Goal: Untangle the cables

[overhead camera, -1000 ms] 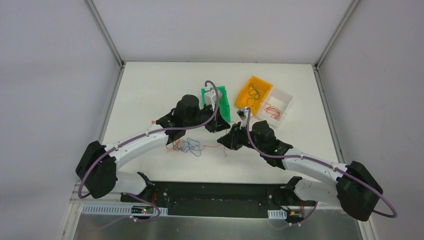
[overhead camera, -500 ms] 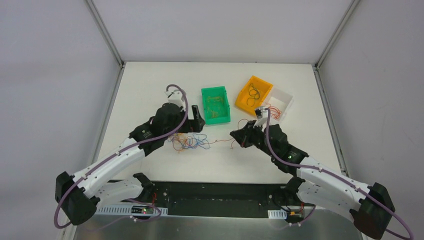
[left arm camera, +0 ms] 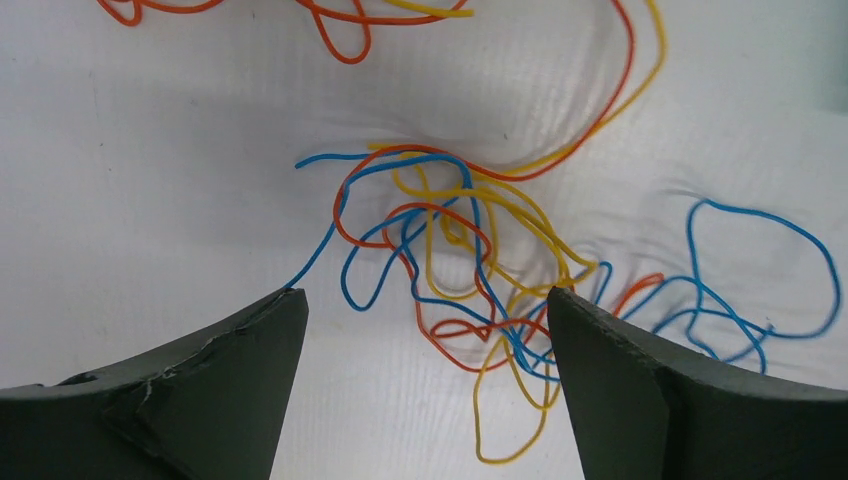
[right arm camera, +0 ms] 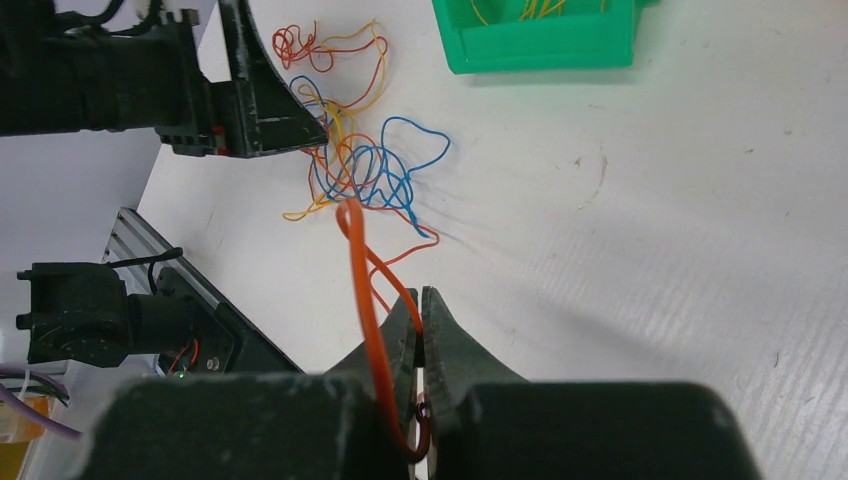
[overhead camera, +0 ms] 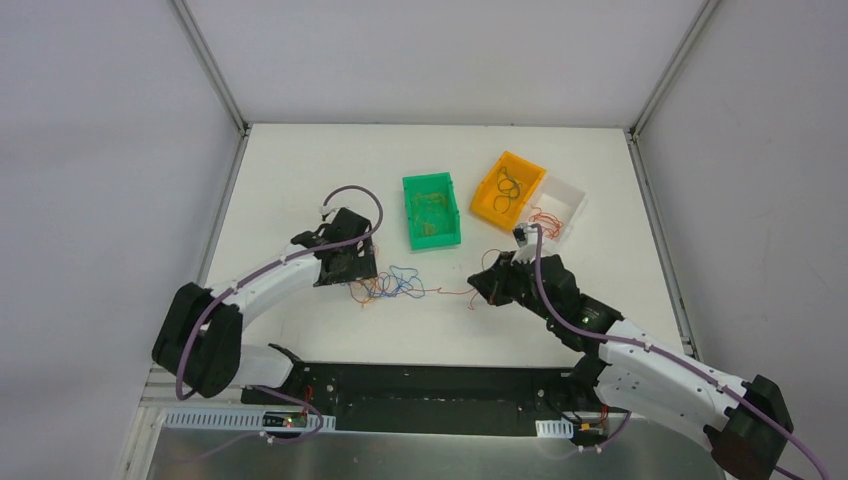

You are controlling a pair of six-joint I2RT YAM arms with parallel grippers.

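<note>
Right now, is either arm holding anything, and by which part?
The right end effector pinches one orange wire at a bend, its length leading back to the tangle. The left end effector is open over the tangle, holding nothing.

The top camera looks steeply down from above and behind the arm bases, taking in the whole white table (overhead camera: 300, 180). The left wrist camera hangs close over the table, facing down between its jaws at the thin orange, blue and yellow wire cables (left arm camera: 470, 265). The right wrist camera looks obliquely along its jaws, sharing those cables and the green plastic bin (right arm camera: 540, 45) with the top view.
</note>
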